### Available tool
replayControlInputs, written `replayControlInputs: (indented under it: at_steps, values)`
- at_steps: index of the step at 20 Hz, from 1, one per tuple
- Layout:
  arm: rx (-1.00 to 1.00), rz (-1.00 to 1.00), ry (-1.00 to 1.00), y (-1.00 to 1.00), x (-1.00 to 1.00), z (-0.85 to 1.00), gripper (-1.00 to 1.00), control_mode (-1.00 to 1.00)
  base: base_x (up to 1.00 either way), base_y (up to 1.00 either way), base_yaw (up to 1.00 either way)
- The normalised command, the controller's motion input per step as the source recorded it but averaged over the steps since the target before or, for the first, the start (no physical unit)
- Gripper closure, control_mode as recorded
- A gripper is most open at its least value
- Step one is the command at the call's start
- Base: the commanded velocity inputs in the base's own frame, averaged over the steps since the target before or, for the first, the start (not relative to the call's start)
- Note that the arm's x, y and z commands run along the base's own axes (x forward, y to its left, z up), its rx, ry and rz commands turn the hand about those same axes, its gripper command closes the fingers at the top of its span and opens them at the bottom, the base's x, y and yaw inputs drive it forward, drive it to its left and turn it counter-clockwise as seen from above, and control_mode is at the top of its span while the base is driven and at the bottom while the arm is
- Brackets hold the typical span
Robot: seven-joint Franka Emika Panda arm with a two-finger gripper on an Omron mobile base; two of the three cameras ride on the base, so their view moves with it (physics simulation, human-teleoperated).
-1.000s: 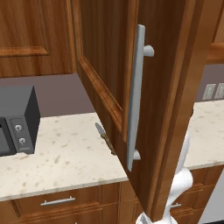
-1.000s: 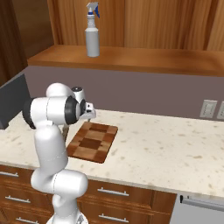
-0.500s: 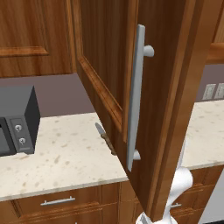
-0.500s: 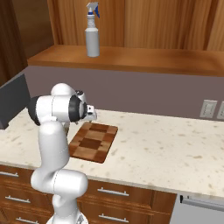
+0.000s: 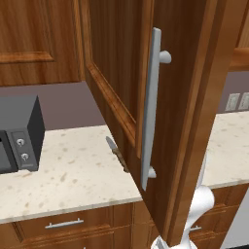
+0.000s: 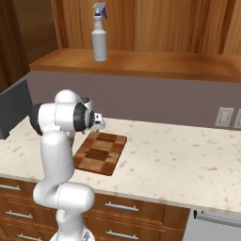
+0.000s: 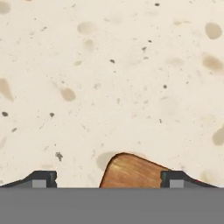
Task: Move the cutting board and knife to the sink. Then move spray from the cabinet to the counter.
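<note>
Lying flat near counter (image 6: 188,160) front edge: rectangular patchwork wooden cutting board (image 6: 100,152). Speckled cream stone. Gripper (image 7: 109,178) fingertips spread wide, rounded brown wooden end between them.

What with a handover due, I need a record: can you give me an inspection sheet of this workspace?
Surface: counter, beige speckled stone.
Job's things: cutting board flat on the counter; knife lying on the counter, partly hidden by the open cabinet door; spray upright on the cabinet shelf.
Clutter: nothing seen.
Gripper: gripper open, low over the counter, the cutting board's rounded corner between its tips, not clamped.
Cables: nothing seen.
Surroundings: microwave at the left; wall outlets; drawers below.
</note>
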Motion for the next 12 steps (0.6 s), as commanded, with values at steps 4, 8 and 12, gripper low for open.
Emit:
replayControlInputs:
  at_steps: [4,8,12]
  values:
    - [0.0,0.0,0.0,-0.61,-0.75,-0.53,-1.0,-1.0,0.0,0.0,0.0]
    - [-0.01,0.0,0.0,-0.72,-0.89,-0.63,-1.0,-1.0,0.0,0.0,0.0]
    - [0.0,0.0,0.0,-0.76,-0.98,-0.67,-1.0,-1.0,0.0,0.0,0.0]
